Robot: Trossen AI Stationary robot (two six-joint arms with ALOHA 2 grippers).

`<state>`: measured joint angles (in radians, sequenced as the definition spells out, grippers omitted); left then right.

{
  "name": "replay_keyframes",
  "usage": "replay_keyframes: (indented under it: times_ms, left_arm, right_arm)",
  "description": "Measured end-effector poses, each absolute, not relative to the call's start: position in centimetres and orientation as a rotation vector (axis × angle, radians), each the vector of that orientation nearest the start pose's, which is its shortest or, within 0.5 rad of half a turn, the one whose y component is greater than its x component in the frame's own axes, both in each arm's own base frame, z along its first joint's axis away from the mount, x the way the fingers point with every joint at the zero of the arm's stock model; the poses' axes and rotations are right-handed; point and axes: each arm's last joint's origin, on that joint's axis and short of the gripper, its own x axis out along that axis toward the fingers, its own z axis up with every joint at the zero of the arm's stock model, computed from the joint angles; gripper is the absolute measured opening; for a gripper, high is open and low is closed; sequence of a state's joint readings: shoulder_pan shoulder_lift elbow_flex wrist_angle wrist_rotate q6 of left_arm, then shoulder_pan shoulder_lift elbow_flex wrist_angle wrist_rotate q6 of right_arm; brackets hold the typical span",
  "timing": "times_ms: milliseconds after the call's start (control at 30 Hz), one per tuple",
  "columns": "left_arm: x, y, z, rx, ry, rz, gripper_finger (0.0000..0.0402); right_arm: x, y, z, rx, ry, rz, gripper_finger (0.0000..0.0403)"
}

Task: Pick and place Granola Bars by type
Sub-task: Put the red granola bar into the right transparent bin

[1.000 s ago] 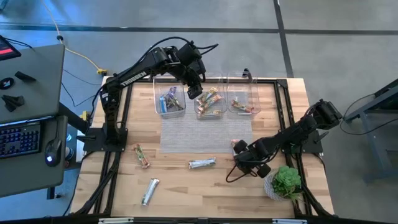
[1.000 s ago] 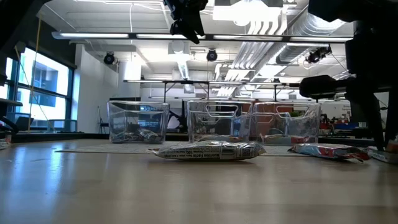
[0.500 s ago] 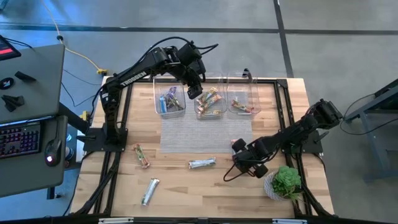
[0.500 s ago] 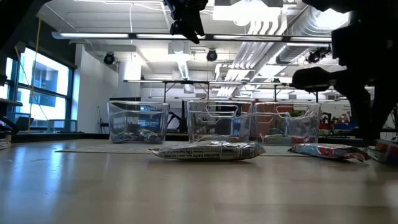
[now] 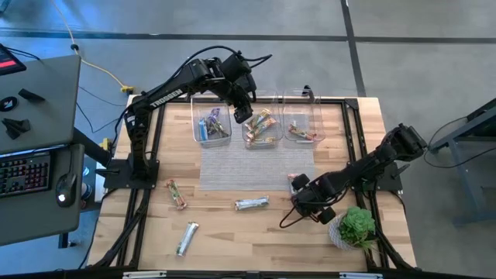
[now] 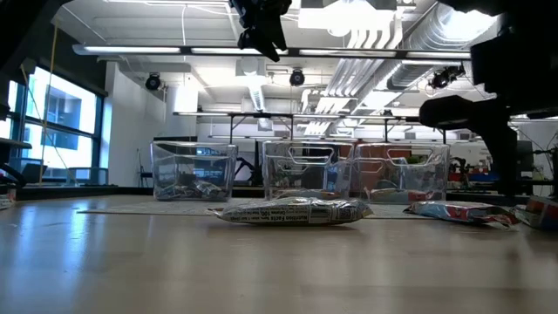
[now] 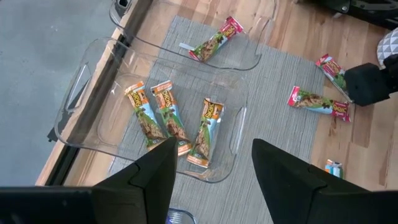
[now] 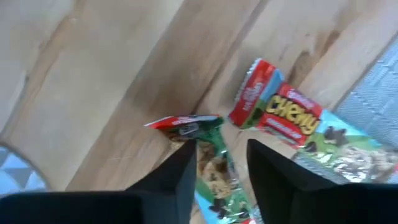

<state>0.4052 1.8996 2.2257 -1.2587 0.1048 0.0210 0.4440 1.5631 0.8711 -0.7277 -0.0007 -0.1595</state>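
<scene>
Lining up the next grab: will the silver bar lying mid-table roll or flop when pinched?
The silver bar lies flat and oblong, so it probably won't roll. Its crinkled foil wrapper looks slick; it may slide if nudged. It looks small and likely light, with floppy sealed ends.

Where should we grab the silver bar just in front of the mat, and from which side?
Take the silver bar at its middle, pinching across its short width and coming straight down. It lies flat on the table, its long axis running nearly left-right, with bare wood along both long sides. The low view shows it sitting too low for a side approach. The thin crimped ends would likely slip.
</scene>
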Motion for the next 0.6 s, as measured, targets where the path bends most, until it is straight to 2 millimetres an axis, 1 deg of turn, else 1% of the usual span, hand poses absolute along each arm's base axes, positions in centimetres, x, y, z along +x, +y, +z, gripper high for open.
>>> replay_keyframes:
  times_ms: [167,267,400,500,600]
  left_arm:
    - [34.6,14.5,41.1,-0.219,0.908,0.27,0.0202]
    - [34.6,14.5,41.1,-0.219,0.907,0.269,0.0202]
    - [34.6,14.5,41.1,-0.218,0.908,0.269,0.0202]
    - [34.6,14.5,41.1,-0.218,0.908,0.269,0.0202]
    - [34.6,14.5,41.1,-0.218,0.908,0.269,0.0202]
  right_arm:
    - [22.6,11.6,15.9,-0.46,1.407,0.526,0.0169]
    - [22.2,11.5,15.2,-0.496,1.399,0.536,0.0182]
    - [21.8,11.1,13.8,-0.563,1.362,0.496,0.0192]
    - [21.4,10.9,13.1,-0.578,1.335,0.514,0.0194]
    - [21.0,10.7,12.5,-0.579,1.345,0.515,0.0195]
